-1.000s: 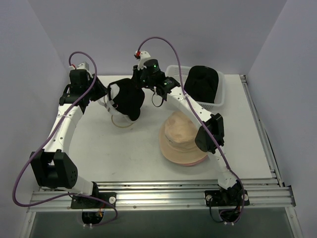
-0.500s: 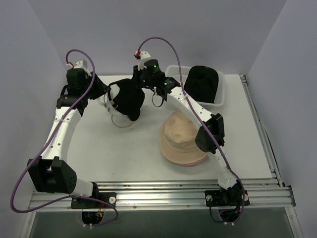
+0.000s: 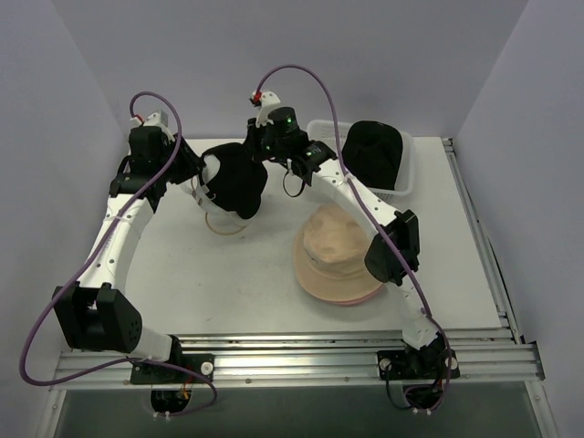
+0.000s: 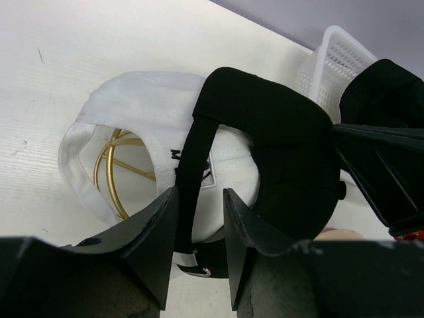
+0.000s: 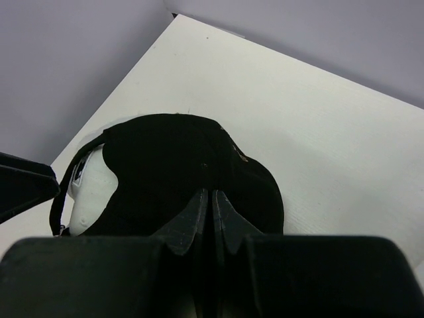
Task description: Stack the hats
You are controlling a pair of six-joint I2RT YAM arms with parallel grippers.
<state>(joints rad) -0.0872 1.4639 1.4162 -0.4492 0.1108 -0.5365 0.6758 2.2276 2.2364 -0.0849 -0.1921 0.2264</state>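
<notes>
**Top external: two arms met over black cap at back of table**

Top external cam caught both my arms reaching to the far-left part of the table (image 3: 173, 265), where the black cap (image 3: 237, 178) sat draped over the white cap (image 4: 132, 99). The white cap in turn rested on a gold wire frame (image 4: 114, 165), seen through its open underside in the left wrist view.

My right gripper (image 5: 212, 193) was clenched tight, fingertips pressed together on the fabric of the black cap's crown, approx. at its middle. My left gripper (image 4: 201, 193) stood part-way released. Its fingers (image 4: 156, 238) sat either side of the cap's back strap (image 4: 191, 165), which ran down btwn them w/ a gap on the right side. I was not clamping it.

Elsewhere, a tan bucket hat (image 3: 334, 245) lay crown-up on a pink hat (image 3: 345, 297), only the pink brim showing at the near edge. That pair sat right of centre, well apart from the caps. A 2nd black hat (image 3: 372, 153) filled the white mesh basket (image 3: 403, 187) at the far right.
</notes>
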